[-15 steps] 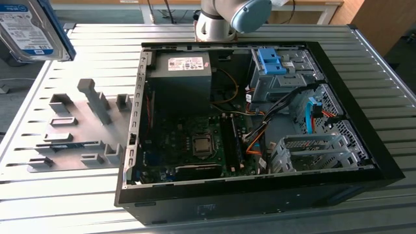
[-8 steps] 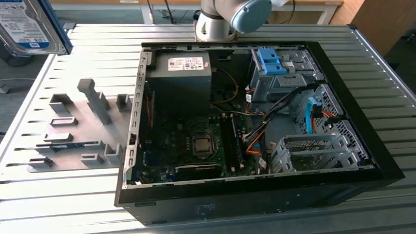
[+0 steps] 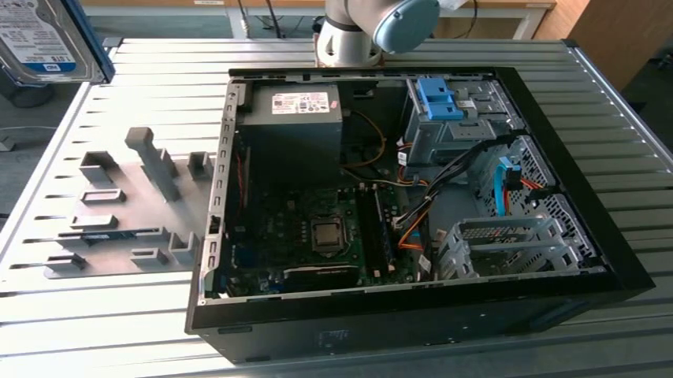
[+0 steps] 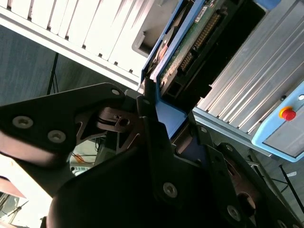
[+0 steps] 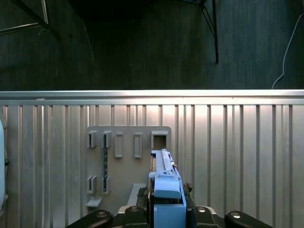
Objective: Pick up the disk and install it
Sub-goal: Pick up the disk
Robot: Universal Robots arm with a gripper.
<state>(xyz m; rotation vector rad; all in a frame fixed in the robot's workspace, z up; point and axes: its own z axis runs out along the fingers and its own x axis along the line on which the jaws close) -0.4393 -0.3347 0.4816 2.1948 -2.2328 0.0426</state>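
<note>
In the exterior view you see the disk [image 3: 42, 39] close to the camera, at the exterior view's upper left, well apart from the case [image 3: 421, 323]. Its white-and-blue label carries lines of print, and a blue rail [image 3: 103, 47] runs along one edge. The black case lies open on the ribbed table [image 3: 105, 331]. Inside it sit a grey box [image 3: 299, 130] with a printed white sticker, a blue bracket [image 3: 440, 98], a green board [image 3: 315, 236], orange cables [image 3: 415, 228] crossing the middle, and a grey cage [image 3: 505, 244]. A grey plate [image 3: 126, 197] with small holders lies just beside the case, on the exterior view's left. The arm [image 3: 358, 31] stands behind the case.

In the second wrist view the claw [image 4: 166, 118] is clenched on the disk [image 4: 190, 42], its black fingers [image 4: 147, 109] pressed against the blue carrier. You see the disk's green circuit side. A light-blue box with a red button [image 4: 287, 114] sits past the table edge.

In the first wrist view the disk [image 5: 166, 185] shows edge-on, gripped in the claw [image 5: 167, 213]. Beyond it lie the plate [image 5: 126, 142] and the table [image 5: 237, 152].
</note>
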